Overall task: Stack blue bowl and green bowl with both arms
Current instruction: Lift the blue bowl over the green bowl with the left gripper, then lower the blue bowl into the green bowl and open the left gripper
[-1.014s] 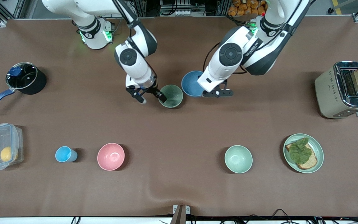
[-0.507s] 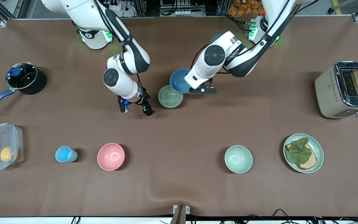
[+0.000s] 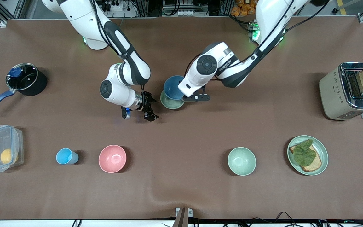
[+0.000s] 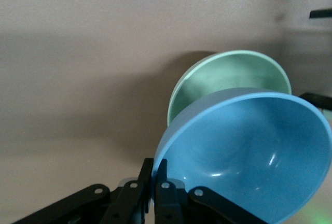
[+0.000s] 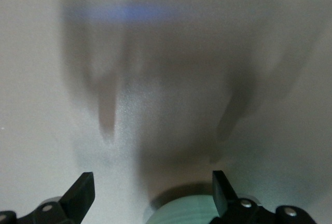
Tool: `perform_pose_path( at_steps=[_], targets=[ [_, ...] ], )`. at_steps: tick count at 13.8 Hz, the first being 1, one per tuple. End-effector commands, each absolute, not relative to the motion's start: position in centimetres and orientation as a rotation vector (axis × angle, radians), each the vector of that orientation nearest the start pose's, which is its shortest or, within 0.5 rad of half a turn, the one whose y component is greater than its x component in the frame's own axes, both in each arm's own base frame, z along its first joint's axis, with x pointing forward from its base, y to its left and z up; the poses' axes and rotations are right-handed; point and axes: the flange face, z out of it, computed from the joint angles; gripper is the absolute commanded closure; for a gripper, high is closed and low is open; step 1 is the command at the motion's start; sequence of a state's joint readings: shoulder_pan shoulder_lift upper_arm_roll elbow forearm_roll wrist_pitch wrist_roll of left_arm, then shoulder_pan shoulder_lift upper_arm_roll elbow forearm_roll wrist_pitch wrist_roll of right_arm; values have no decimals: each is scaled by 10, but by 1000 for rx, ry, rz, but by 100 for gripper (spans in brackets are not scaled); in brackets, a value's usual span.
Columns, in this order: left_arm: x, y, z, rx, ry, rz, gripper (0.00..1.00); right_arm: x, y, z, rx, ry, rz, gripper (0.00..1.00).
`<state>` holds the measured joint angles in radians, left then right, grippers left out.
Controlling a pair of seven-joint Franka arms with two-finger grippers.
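Note:
The blue bowl [image 3: 172, 87] hangs tilted, partly over the green bowl [image 3: 169, 103], which stands on the table. My left gripper [image 3: 184, 93] is shut on the blue bowl's rim. In the left wrist view the two fingers pinch the rim of the blue bowl [image 4: 249, 151], with the green bowl [image 4: 228, 73] below it. My right gripper [image 3: 138, 115] is open and empty, low over the table beside the green bowl, toward the right arm's end. In the right wrist view the gripper [image 5: 150, 187] is spread wide, with a pale green bowl rim [image 5: 181, 211] at the frame's edge.
A pink bowl [image 3: 112, 158], a sky-blue cup [image 3: 65, 156], a mint-green bowl [image 3: 241, 161] and a green plate [image 3: 323, 151] with a sandwich stand nearer the front camera. A lidded pot [image 3: 25, 78], a clear box [image 3: 2, 148] and a toaster [image 3: 348, 91] stand at the table's ends.
My left gripper carried the blue bowl toward the right arm's end until it hangs over the green bowl. My right gripper stayed open and drew slightly away from the green bowl.

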<state>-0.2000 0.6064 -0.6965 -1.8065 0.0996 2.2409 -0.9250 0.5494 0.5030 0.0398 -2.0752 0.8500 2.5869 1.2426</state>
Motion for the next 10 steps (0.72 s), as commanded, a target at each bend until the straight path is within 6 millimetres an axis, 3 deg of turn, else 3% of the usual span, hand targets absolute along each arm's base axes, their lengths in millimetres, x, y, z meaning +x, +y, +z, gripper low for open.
perform_pose_path(
  at_steps=[1, 5, 8, 10],
  targets=[
    [445, -499, 261, -3282, -109, 404, 100, 488, 320, 179, -2154, 1779, 573, 0],
    [438, -509, 240, -3234, -96, 364, 100, 483, 322, 176, -2166, 1778, 587, 0],
    [443, -512, 243, -3245, -104, 353, 100, 483, 321, 175, -2165, 1781, 587, 0],
    [444, -514, 243, -3249, -105, 348, 0, 484, 321, 175, -2164, 1782, 586, 0]
  ],
)
